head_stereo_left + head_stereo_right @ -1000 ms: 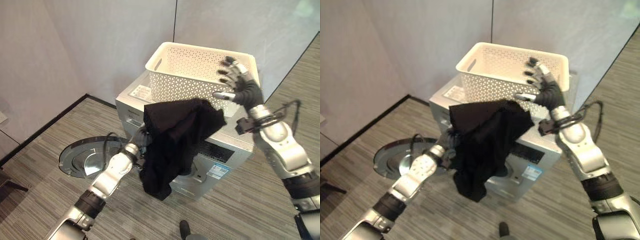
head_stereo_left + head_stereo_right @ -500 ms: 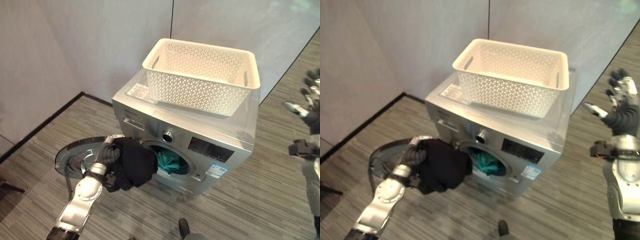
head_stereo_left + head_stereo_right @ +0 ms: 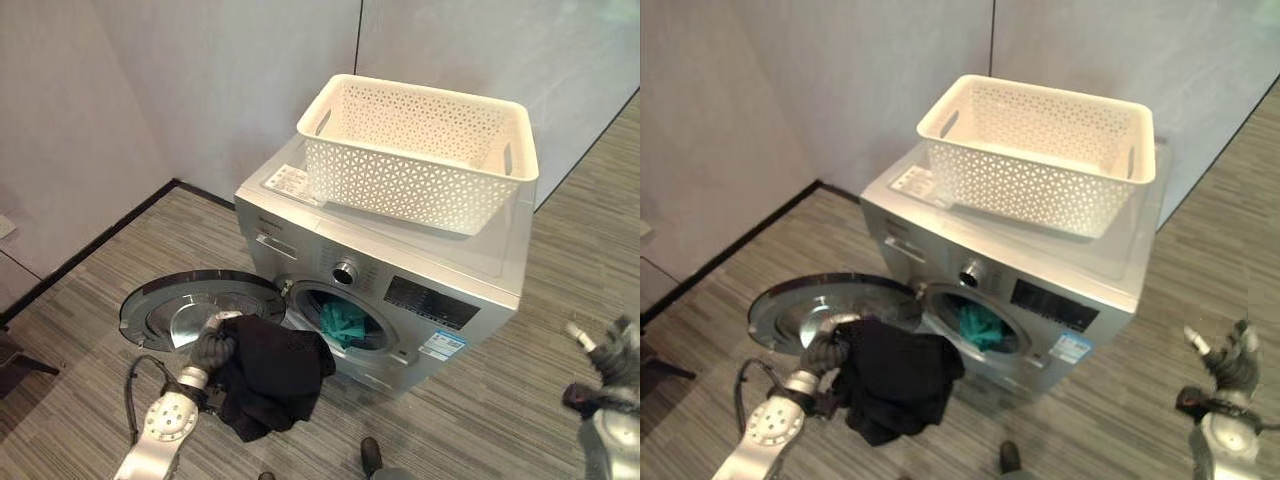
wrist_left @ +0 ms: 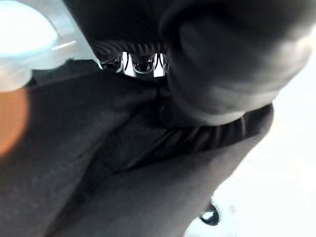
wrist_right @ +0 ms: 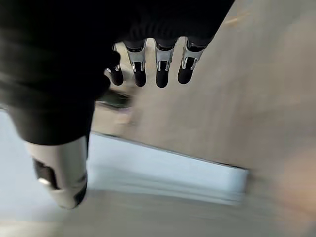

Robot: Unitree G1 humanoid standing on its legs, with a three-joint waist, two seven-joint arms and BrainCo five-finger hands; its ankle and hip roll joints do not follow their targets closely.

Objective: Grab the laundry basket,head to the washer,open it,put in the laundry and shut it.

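Observation:
The empty white lattice laundry basket (image 3: 420,150) stands on top of the silver washer (image 3: 440,300). The washer's round door (image 3: 190,300) hangs wide open to the left. A teal cloth (image 3: 345,322) lies in the drum. My left hand (image 3: 210,350) is low in front of the door, shut on a bunched black garment (image 3: 275,375) that hangs just before the drum opening. In the left wrist view the black garment (image 4: 113,163) covers most of the hand. My right hand (image 3: 612,352) is off to the lower right, away from the washer, with its fingers (image 5: 158,69) straight and empty.
The washer sits in a corner between two pale walls with a black skirting (image 3: 90,250). Striped grey floor (image 3: 560,260) spreads to the right of the washer. A dark furniture leg (image 3: 20,362) shows at the left edge.
My left hand has brought the black garment down from in front of the washer's top to the drum opening. My right hand has left the basket and dropped to the lower right.

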